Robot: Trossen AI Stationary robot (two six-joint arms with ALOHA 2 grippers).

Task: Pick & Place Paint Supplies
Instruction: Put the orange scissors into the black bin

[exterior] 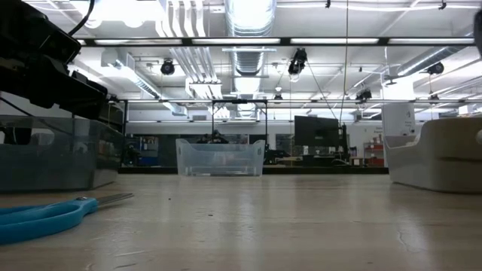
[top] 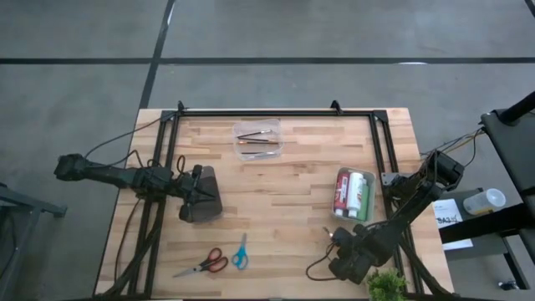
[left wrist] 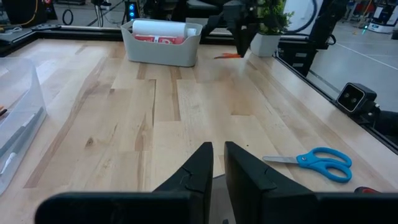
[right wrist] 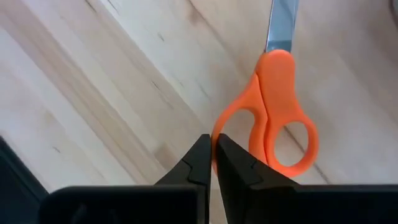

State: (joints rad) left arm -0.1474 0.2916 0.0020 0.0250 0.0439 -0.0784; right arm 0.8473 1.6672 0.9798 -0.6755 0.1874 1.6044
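The paint bottles, red (top: pixel 343 194), white (top: pixel 354 197) and green (top: pixel 365 199), lie in a pale bin (top: pixel 354 173) on the table's right half; the left wrist view shows this bin (left wrist: pixel 160 55) far off. Thin brushes (top: pixel 257 139) lie in a clear tub (top: pixel 257 125) near the far edge. My left gripper (left wrist: pixel 217 163) hovers part open over bare wood at the table's left (top: pixel 204 194). My right gripper (right wrist: pixel 212 157) is shut near the table's near right corner (top: pixel 334 240), its tips at an orange pair of scissors (right wrist: pixel 280 118) held up off the wood. My right gripper holds in its shut fingertips (right wrist: pixel 200 155) the outer rim of one handle loop (right wrist: pixel 225 127) of the orange scissors. The scissors hang clear of the table.
Red-handled scissors (top: pixel 205 264) and blue-handled scissors (top: pixel 241 251) lie near the near edge; the blue ones (exterior: pixel 45 217) show at table height too. A small green plant (top: pixel 386 284) stands at the near right corner. A black frame (top: pixel 276 113) runs along the far and side edges.
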